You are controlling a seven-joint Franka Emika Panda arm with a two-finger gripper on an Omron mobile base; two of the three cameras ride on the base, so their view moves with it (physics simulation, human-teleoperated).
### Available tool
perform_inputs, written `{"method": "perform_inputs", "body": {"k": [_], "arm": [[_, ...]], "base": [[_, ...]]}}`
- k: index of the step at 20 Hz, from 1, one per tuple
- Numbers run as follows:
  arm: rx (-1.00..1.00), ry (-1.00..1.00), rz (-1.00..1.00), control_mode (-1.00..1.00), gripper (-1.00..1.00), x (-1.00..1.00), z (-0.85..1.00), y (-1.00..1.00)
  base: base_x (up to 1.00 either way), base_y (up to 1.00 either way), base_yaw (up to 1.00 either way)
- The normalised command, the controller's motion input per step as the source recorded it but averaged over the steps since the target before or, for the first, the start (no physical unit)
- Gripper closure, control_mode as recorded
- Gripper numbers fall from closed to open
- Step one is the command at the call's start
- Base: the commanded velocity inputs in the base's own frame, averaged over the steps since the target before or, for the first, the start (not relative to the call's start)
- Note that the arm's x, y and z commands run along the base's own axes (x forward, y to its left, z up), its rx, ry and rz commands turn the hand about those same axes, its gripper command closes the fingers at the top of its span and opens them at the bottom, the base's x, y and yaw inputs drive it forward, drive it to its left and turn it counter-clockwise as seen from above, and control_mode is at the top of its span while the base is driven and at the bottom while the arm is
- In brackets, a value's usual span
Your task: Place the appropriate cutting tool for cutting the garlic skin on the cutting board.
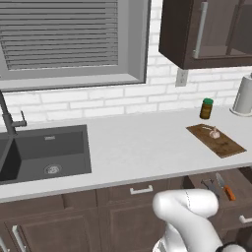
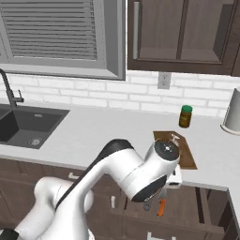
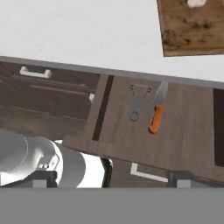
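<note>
Pincer (image 3: 109,175) seen spread wide, nothing pinched, poised above open drawer (image 3: 183,127) under table (image 1: 142,147) edge. In drawer: orange-handled knife (image 3: 156,114) laid beside grey peeler (image 3: 138,101), close but apart, both well clear of fingertips (image 3: 179,177). Cutting board (image 1: 216,140) laid flat on table directly behind drawer; garlic (image 1: 214,132) resting on it toward far end. Green-lidded jar (image 1: 206,109) stood just behind board. Paper towel roll (image 1: 243,96) at right, sink (image 1: 47,152) well off to left.
</note>
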Motion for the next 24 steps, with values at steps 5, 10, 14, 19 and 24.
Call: {"method": "perform_inputs", "body": {"k": [5,10,14,19,24], "arm": [[0.00,0.39,-0.11,-1.00,-1.00,0.16,-0.52,-0.43],[0.00,0.21,-0.06,-1.00,-1.00,0.17,-0.71,-0.22],[0.00,0.09,0.00,-1.00,-1.00,0.38,-0.59,-0.11],[0.00,-0.03,0.00,-1.00,-1.00,0.27,-0.83,-0.03],[0.00,-0.01,0.00,-1.00,-1.00,0.24,-0.69,-0.03]], "base": [[0.00,0.00,0.00],[0.00,0.00,0.00],[0.00,0.00,0.00],[0.00,0.00,0.00],[0.00,0.00,0.00]]}}
